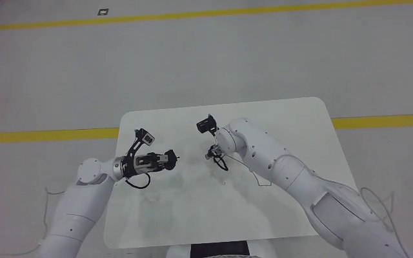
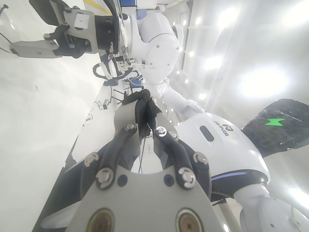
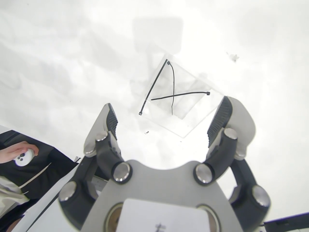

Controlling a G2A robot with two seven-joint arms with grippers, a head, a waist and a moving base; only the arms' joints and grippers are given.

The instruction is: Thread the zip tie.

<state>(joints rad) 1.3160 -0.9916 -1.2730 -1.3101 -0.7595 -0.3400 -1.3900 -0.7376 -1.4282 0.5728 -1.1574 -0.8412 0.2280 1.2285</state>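
Observation:
Three black zip ties (image 3: 172, 90) lie crossed in a shallow clear tray (image 3: 193, 121) on the white table (image 1: 290, 122). My right gripper (image 3: 167, 111) (image 2: 21, 22) hangs open straight above the tray, well clear of the ties; it stands mid-table (image 1: 212, 153) and appears across from the left arm. My left gripper (image 2: 144, 105) is shut, and a thin black zip tie (image 2: 142, 150) runs down between its fingers. It is held off the table's left part (image 1: 171, 158), pointing toward the right gripper with a gap between them.
The table's left edge (image 2: 72, 146) runs close under the left gripper. A thin wire (image 1: 258, 179) lies on the table by the right forearm. Bare tabletop stretches behind and to the right of both grippers.

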